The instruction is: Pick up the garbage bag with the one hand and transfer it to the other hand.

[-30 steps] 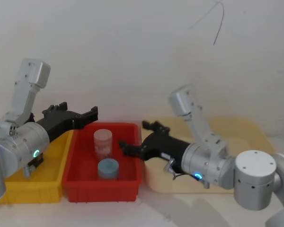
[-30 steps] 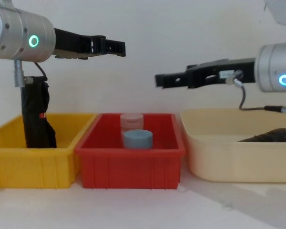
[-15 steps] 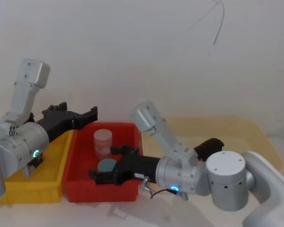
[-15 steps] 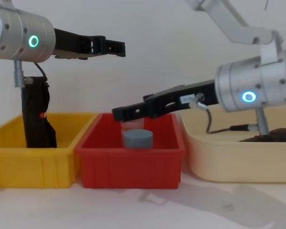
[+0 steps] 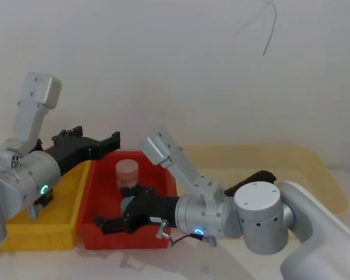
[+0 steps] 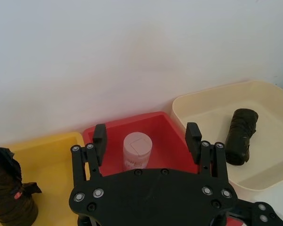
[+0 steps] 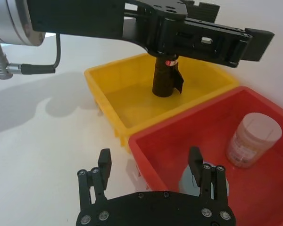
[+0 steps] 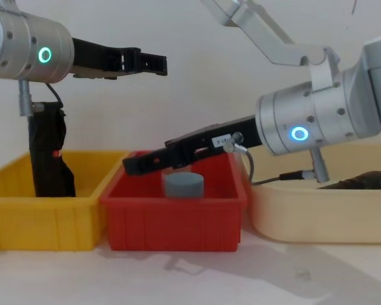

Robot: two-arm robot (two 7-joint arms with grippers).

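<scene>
Garbage bag (image 6: pixel 240 136), crinkly black roll, lying right of red bin (image 8: pixel 171 222); right gripper (image 5: pixel 114 208), fingers spread, reaching farther left across bin; left gripper (image 5: pixel 97 135), fingers spread, hovering above it.

My right arm's casing (image 8: pixel 317 124) looks like satin silver metal. My left gripper (image 8: pixel 153 62) and right gripper (image 7: pixel 149 157) are matt black plastic (the screws (image 6: pixel 98 192) look shiny). The garbage bag (image 6: pixel 240 136) is crinkly black plastic. The red bin (image 8: pixel 171 200), yellow bin (image 8: pixel 44 222) and cream tub (image 8: pixel 305 219) are all smooth plastic with a slight sheen.
</scene>
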